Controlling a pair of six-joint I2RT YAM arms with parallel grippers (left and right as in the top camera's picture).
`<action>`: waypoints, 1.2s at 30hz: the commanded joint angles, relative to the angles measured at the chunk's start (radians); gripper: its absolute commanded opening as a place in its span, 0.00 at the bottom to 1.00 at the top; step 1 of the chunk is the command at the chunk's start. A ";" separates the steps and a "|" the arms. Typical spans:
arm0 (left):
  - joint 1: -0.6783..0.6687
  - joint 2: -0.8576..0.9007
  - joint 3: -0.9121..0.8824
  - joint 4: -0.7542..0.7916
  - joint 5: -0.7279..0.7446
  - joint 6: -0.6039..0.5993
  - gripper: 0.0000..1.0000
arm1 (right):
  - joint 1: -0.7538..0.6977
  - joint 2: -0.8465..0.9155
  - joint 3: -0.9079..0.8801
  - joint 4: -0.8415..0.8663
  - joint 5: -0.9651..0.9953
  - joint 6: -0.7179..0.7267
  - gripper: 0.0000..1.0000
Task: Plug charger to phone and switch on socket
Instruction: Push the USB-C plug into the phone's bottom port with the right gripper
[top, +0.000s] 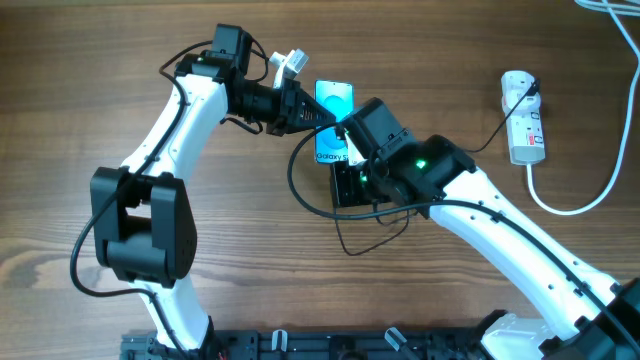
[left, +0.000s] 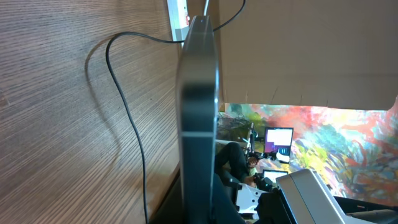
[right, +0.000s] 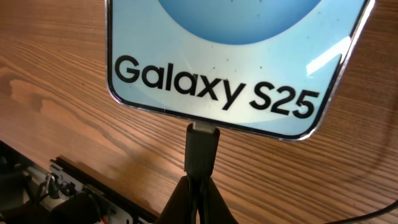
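As right claw (right: 198, 193) pinches charger (right: 202, 149), tip pointing into phone (right: 230, 56) end; left claw (top: 308, 112) unclear.

One phone (top: 336, 98). One charger (right: 202, 146), at the phone's text end; black loops near the phone probably a single cable, though partly hidden under the arms. One socket (top: 524, 120), well right of the phone. One thick white cable (top: 570, 211), farther right still. Two arms, left arm (top: 180, 110) and right arm (top: 520, 225), either side of the phone.
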 joint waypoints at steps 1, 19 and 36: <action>-0.008 -0.032 0.002 -0.014 0.042 0.031 0.04 | -0.019 0.006 0.012 0.030 0.082 -0.047 0.04; -0.008 -0.032 0.002 -0.054 0.035 0.080 0.04 | -0.019 0.005 0.015 0.036 0.093 -0.048 0.04; -0.008 -0.032 0.002 -0.073 0.054 0.079 0.04 | -0.038 0.005 0.035 0.079 0.075 -0.023 0.05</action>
